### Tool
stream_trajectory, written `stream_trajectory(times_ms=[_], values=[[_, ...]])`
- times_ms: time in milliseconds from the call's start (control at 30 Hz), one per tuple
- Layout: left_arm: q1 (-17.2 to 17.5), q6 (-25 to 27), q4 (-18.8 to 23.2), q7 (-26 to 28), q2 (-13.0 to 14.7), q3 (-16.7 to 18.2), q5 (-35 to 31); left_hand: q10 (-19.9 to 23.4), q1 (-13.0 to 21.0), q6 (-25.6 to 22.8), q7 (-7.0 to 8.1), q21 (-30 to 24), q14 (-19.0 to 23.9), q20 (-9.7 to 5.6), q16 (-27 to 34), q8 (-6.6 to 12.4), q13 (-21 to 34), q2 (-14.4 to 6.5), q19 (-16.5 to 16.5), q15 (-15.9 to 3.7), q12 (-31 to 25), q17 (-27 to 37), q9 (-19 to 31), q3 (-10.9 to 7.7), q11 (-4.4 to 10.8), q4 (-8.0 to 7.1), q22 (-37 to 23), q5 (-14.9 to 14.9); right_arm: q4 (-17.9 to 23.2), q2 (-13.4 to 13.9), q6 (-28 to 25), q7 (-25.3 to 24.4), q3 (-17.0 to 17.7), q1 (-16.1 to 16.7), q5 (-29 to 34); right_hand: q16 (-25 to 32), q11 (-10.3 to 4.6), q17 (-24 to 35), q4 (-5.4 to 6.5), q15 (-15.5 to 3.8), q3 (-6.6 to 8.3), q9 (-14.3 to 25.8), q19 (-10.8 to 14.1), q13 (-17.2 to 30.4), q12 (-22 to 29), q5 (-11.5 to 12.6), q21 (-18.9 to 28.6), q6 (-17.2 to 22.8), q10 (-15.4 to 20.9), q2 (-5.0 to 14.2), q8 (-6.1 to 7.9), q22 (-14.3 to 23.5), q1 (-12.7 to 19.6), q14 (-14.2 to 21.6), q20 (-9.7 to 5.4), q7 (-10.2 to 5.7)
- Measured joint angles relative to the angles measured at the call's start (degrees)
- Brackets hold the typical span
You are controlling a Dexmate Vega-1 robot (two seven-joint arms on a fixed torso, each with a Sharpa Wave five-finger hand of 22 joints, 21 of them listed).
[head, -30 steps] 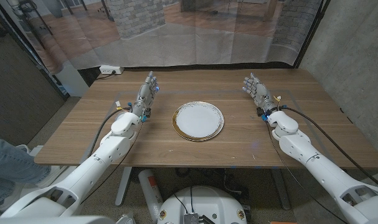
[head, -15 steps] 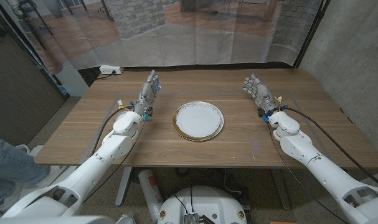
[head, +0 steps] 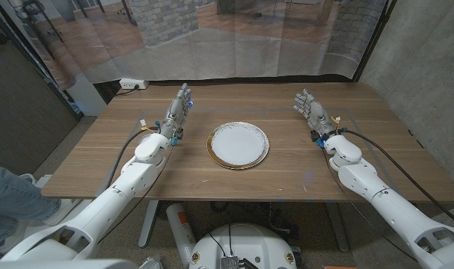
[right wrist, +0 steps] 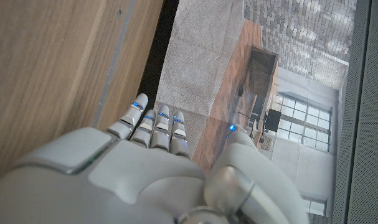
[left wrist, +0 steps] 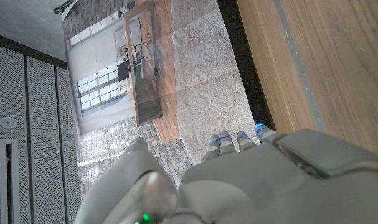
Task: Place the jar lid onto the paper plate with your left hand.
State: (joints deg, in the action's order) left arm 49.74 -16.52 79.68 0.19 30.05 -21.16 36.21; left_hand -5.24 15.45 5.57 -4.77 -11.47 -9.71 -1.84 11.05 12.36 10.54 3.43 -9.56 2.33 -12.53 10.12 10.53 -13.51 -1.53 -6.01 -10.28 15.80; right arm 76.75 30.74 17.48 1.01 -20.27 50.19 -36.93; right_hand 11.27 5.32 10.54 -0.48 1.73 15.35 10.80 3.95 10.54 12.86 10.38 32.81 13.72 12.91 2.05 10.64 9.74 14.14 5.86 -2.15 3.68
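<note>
Both hands empty | paper plate (head: 238,145) between | power strip (head: 132,84) on table's back left corner

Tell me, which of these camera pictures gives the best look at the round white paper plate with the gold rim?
The head view: it looks down on the whole round white paper plate with the gold rim, lying on the wooden table between the two hands. The left and right wrist views take in table wood and the room beyond, with no plate to see there.

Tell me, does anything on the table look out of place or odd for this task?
One thing is odd: no jar lid can be seen. The paper plate lies bare in the table's middle. The left hand and the right hand both hold nothing.
</note>
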Motion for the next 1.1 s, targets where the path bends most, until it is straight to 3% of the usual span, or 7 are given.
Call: stream_trajectory(times_ms=[1100], values=[[4.97,-1.06,7.33,3.64,4.41,1.82,-3.78,1.42,1.26,-1.80,0.58,0.00,0.62,0.00,0.00,0.00,-0.01,-1.26,0.00,-0.62,-0.24,0.01,-0.01,-0.71,0.21,0.71,0.01,0.00,-0.25,0.60,0.62,-0.16,0.57,0.21,0.05,0.00,-0.21,-0.01,0.00,-0.01,0.00,-0.01,0.00,-0.01,0.00,0.00,-0.83,0.30,-0.22,0.00,0.45,-0.01,0.00,-0.01,0.00,-0.31]])
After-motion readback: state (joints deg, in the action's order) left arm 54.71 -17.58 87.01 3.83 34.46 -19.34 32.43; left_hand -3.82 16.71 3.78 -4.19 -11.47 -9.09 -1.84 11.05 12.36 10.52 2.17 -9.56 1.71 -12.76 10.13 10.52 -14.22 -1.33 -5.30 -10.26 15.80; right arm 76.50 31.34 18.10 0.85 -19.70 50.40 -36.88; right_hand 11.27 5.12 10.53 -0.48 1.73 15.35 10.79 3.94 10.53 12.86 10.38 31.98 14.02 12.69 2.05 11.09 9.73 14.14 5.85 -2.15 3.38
